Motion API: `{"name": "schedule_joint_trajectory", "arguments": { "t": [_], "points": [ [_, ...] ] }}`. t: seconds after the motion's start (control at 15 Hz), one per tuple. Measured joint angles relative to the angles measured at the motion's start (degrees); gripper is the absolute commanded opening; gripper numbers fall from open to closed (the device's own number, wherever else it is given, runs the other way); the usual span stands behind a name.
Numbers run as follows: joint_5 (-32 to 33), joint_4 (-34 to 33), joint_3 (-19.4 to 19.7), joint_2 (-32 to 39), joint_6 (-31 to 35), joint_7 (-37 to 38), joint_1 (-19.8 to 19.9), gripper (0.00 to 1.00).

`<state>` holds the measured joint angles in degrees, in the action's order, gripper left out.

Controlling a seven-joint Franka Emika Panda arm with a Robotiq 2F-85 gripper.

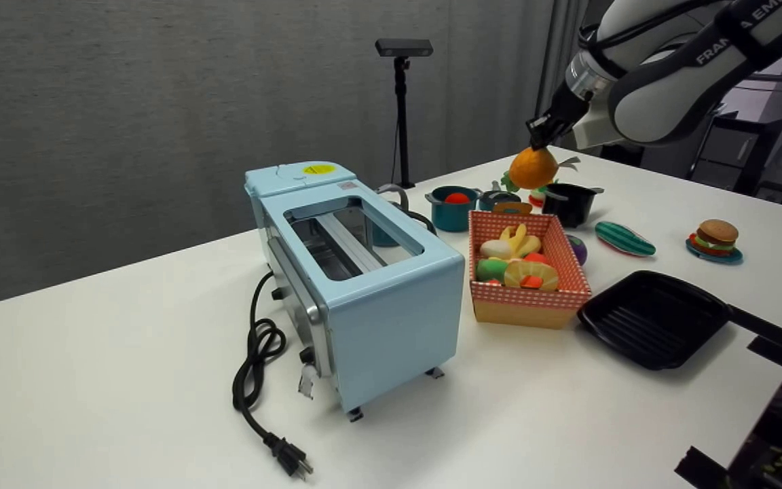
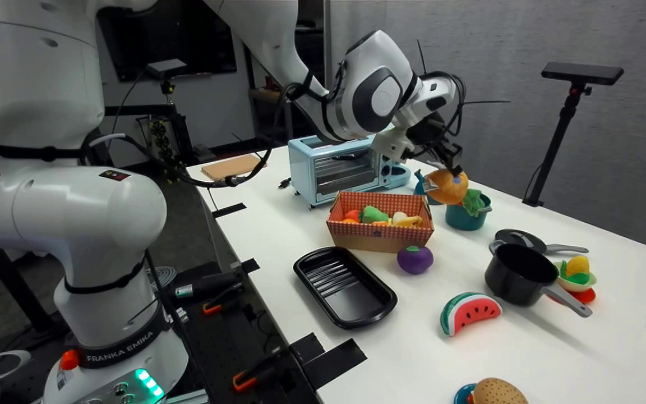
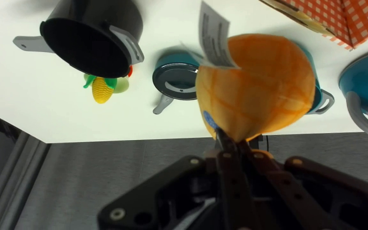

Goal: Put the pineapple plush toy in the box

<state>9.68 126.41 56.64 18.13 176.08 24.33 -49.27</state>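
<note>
My gripper is shut on the pineapple plush toy, an orange-yellow rounded soft toy with a white tag and a blue patch. The pinched cloth is between the fingertips. In both exterior views the plush toy hangs in the air below the gripper. The box is open-topped, with a red checkered lining and tan lower walls. It holds several toy foods. The plush appears beside the box, not over it. Only a corner of the box shows in the wrist view.
The light-blue toaster oven stands beside the box. A black grill pan, a purple toy, a watermelon toy, a black pot, a teal pot and a burger toy are on the table.
</note>
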Motion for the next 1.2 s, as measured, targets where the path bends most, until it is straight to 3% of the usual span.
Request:
{"name": "schedule_joint_trajectory", "arguments": {
  "t": [0.67,0.73,0.8,1.0,1.2],
  "points": [
    [0.8,10.2,18.2,2.5,0.0,0.0,-24.0,0.01],
    [0.8,11.3,19.7,3.3,0.0,0.0,-26.7,0.28],
    [0.8,12.2,21.0,4.1,0.0,0.0,-29.3,0.29],
    [0.7,14.8,23.7,5.6,-0.2,0.6,-35.4,0.52],
    [0.7,16.6,25.5,5.9,-0.4,0.8,-38.2,0.75]
  ]
}}
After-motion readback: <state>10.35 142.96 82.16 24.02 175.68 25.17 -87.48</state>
